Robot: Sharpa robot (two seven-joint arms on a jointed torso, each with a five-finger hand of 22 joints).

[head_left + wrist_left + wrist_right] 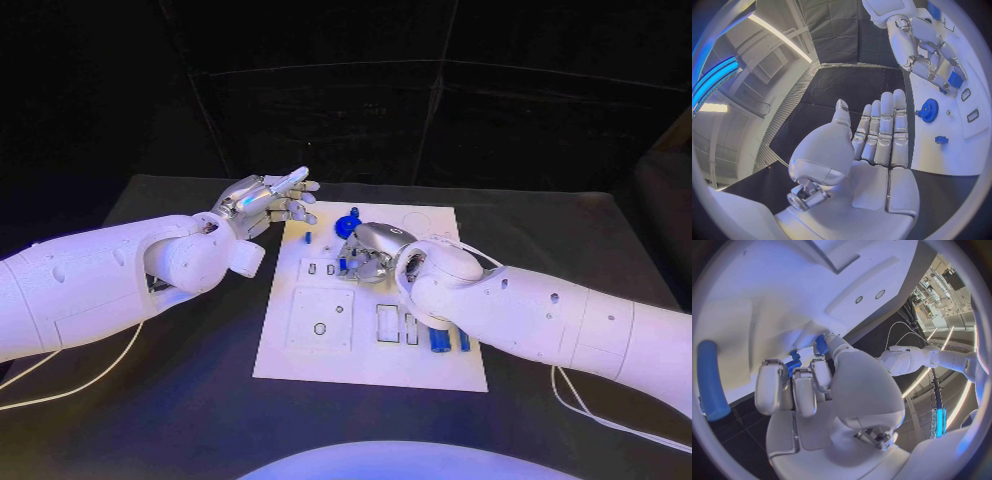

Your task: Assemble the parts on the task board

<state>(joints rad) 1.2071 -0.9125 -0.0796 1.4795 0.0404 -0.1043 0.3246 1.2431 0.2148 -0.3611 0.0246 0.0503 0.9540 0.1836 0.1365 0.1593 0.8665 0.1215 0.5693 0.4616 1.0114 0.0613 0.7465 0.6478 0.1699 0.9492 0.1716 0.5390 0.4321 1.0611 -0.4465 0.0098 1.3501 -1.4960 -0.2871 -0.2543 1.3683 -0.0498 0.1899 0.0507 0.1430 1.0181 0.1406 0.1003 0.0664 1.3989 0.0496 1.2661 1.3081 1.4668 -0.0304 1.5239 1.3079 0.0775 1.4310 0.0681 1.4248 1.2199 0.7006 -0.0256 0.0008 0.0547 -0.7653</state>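
Robot hands work over the white board at the middle of the black table. The right hand reaches in from the right edge and hovers palm-down over the board's upper middle, its fingers curled in together over a small blue part; the wrist view shows blue between the fingertips, but whether the part is truly gripped or only covered cannot be told. The left hand hovers just off the board's upper left corner, above the table, palm open and fingers stretched out straight side by side, holding nothing. A blue gear stands on the board near its top edge, between the two hands and just beside the right hand's fingers; the left wrist view shows the same gear flat on the white surface, with another small blue piece lying apart from it. Two blue pegs lie side by side near the board's right edge, partly under the right forearm, beside a row of rectangular slots. One long blue peg appears close to the right wrist.
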